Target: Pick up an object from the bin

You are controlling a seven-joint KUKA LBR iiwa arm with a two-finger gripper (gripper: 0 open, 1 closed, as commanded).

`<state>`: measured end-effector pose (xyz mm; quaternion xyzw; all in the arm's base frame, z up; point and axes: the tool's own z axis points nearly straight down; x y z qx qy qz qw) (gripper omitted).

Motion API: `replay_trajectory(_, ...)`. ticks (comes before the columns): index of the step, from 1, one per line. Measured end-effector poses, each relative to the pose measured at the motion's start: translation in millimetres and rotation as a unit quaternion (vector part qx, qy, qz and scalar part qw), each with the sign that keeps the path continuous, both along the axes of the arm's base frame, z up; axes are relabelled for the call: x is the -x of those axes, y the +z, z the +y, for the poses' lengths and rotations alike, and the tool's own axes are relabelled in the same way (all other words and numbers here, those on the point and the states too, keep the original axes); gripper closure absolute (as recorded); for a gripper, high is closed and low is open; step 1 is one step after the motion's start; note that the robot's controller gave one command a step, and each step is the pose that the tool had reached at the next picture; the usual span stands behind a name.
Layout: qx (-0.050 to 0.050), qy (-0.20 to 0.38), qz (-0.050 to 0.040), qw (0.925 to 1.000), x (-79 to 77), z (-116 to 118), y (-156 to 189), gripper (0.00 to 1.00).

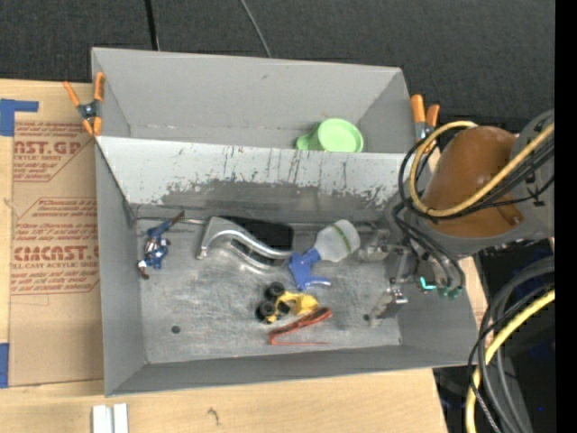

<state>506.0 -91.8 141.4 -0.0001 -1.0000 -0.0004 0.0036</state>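
Note:
My gripper (394, 294) hangs low over the bin's right side, above bare floor close to the right wall. Nearest to it, on its left, lies a whitish translucent cap-shaped piece (337, 240) joined to a blue plastic part (305, 270). Further left and nearer the front sits a small yellow and black toy (283, 304), with a thin red strip (296, 335) just in front of it. Nothing shows in the gripper's grasp.
A curved silver metal piece (231, 241) and a black object (268, 234) lie mid-bin by the back divider. A small blue toy (154, 247) rests at the left wall. A green round lid (339, 137) sits in the rear compartment. The arm's orange cover and cables crowd the right rim.

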Motion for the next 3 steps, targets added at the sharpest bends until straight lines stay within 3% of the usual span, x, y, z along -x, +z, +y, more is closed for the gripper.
replay_trajectory(1,0.000,0.000,-0.0038,1.0000,-2.1,0,4,0.00)
replay_trajectory(2,0.001,-0.013,-0.0058,0.9999,-16.0,40,-21,0.00)
replay_trajectory(3,-0.002,0.003,-0.0019,1.0000,-34.4,64,-34,0.00)
